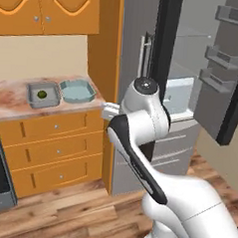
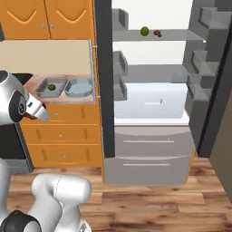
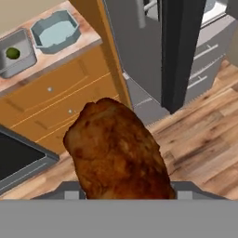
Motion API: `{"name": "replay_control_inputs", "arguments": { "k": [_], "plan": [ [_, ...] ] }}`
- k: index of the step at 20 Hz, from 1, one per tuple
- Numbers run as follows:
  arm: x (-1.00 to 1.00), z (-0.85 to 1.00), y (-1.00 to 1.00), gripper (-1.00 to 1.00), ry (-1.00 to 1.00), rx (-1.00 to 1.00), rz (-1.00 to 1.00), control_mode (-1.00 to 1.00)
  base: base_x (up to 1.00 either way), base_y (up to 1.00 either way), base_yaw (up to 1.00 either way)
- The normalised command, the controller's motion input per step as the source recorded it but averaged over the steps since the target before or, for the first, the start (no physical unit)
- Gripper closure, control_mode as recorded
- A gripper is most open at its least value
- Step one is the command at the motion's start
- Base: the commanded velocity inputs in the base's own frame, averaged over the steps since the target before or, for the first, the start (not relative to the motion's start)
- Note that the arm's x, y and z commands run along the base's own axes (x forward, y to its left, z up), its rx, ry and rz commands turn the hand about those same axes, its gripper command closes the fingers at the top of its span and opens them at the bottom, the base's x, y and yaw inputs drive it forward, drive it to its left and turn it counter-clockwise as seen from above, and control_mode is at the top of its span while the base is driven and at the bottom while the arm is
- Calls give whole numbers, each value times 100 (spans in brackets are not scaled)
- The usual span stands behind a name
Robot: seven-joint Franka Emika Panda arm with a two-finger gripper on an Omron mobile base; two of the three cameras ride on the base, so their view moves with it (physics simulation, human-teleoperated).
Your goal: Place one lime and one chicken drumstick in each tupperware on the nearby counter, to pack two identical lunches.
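In the left base view we see the counter [image 1: 12, 107] at the left of the frame, carrying the grey tupperware [image 1: 43, 94] with one lime [image 1: 41, 94] lying inside it. Just beside it, to the right, stands the pale blue-green tupperware [image 1: 77, 90], with nothing visible inside. The white arm [image 1: 140, 122] rises through the centre, in front of the open fridge [image 1: 192, 95] at the right.

In the right base view we see the same two containers at the left middle, the grey one [image 2: 50, 87] with its lime [image 2: 51, 87] and the blue-green one [image 2: 80, 87] next to it. On the upper fridge shelf [image 2: 181, 35], at the top of the frame, rest a second lime [image 2: 144, 31] and, just to its right, a small dark chicken drumstick [image 2: 157, 33].

In the hand view we see another chicken drumstick [image 3: 116, 151] large at the lower centre, clamped in the gripper [image 3: 122, 193], whose finger tips [image 3: 69, 191] flank it on both sides. Above it, at the upper left, lie the grey container [image 3: 16, 56] with the lime [image 3: 12, 53] and the blue-green container [image 3: 56, 31]; wooden floor [image 3: 200, 148] spreads at the right.
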Motion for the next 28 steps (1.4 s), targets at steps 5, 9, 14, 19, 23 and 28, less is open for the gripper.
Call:
{"name": "replay_control_inputs", "arguments": {
  "k": [5, 9, 14, 19, 23, 28],
  "plan": [
    [0, 0, 0, 100, 0, 0, 0, 100, 92, 100, 2],
    [0, 0, 0, 100, 0, 0, 0, 100, 100, 100, -4],
    [0, 0, 0, 100, 0, 0, 0, 100, 100, 88, -15],
    [0, 0, 0, 100, 0, 0, 0, 100, 100, 4, -30],
    [0, 0, 0, 100, 0, 0, 0, 100, 99, -4, -22],
    [61, -56, -10, 100, 12, -1, -2, -100, 18, 0, -3]
  ]
}}
